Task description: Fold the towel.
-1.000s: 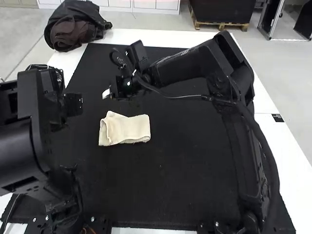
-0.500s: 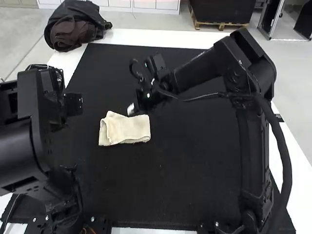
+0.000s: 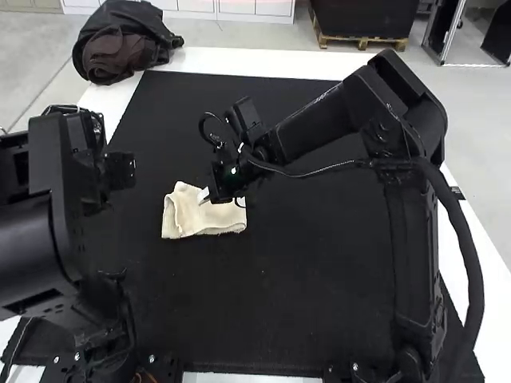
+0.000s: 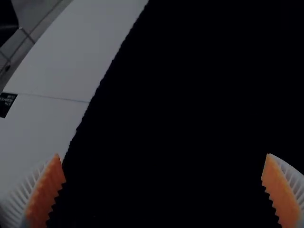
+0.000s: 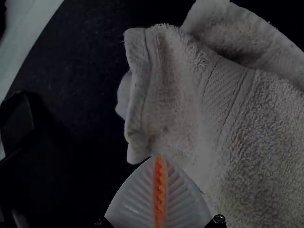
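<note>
From my station I see the towel [image 3: 188, 216] lying folded into a small, uneven bundle on the black mat [image 3: 279, 279], closer to the table's [image 3: 495, 279] left edge than its right. My right gripper [image 3: 204, 195] is closed, fingertips together over the towel's side; whether they touch it, I can't tell. My left gripper [image 3: 94, 175] is near the table's left edge, its fingers spread wide with nothing between them.
</note>
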`<state>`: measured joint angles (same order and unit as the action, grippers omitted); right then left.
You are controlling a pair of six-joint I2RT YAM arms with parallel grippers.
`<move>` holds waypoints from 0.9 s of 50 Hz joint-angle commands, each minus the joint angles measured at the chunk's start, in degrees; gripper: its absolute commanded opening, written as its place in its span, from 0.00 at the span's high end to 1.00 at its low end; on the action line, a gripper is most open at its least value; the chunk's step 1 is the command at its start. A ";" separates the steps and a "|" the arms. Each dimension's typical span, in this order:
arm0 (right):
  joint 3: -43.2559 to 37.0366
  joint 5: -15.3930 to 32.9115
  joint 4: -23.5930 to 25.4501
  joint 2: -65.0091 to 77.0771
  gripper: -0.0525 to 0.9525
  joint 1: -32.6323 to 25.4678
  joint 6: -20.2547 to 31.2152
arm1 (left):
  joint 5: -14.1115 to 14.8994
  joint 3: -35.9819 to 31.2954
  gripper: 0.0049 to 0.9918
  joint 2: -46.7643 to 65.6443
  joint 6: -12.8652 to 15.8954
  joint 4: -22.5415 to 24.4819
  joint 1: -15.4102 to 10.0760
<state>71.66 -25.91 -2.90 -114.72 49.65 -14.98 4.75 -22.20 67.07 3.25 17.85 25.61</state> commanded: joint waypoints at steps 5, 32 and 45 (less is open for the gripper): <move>0.59 -1.33 -2.38 -2.53 0.98 0.71 0.57 | 0.87 0.40 0.02 -0.01 0.62 0.52 0.50; 6.74 -1.33 -4.93 -10.18 0.98 1.24 0.57 | 1.13 0.66 0.02 -0.01 0.62 0.79 0.50; 9.47 -1.16 -5.45 -13.25 0.98 0.98 0.66 | 1.13 0.66 0.02 -0.01 0.62 0.70 0.50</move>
<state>78.91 -26.44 -7.92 -126.96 50.17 -14.96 4.97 -22.20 67.07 3.25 18.06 25.61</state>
